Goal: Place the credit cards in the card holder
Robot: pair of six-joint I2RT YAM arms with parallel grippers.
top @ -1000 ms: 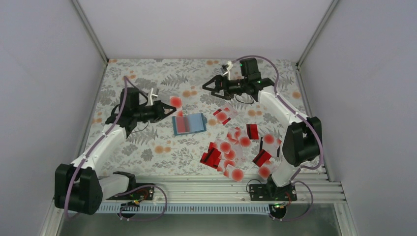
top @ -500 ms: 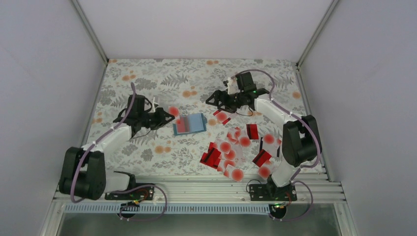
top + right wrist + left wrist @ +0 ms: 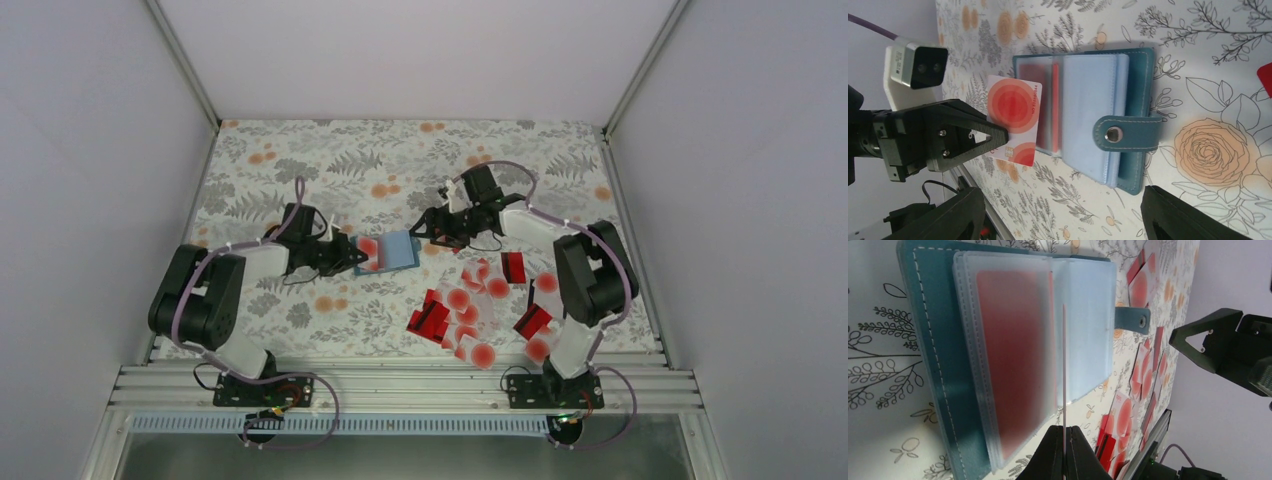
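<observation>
**While the holder lies open, one card hangs at its sleeves**

Where the leafy tablecloth (image 3: 300, 170) is barest, near the middle of the table, we see the card holder (image 3: 392, 252) lying flat and spread open between the two arms. Its cover is teal-blue with pale stitching along the border. Inside are frosted clear sleeves and a lighter blue panel. One sleeve already shows a solid red card (image 3: 1013, 355) through the plastic. A short teal strap (image 3: 1125, 134) with a small metal snap sticks out from one side.

Over the holder's sleeve side, the left gripper (image 3: 1064, 432) pinches a dotted card (image 3: 1013, 120), pale with a large red ringed disc and a smaller one. From the left wrist we see this card edge-on, lined up with the join between the red-filled sleeve and the blue panel. We cannot tell whether it touches.

On the strap side, the right gripper (image 3: 428, 228) hovers with its fingers spread wide and nothing between them.

Nearer the right arm's base, the loose credit cards (image 3: 470, 310) lie scattered.
</observation>
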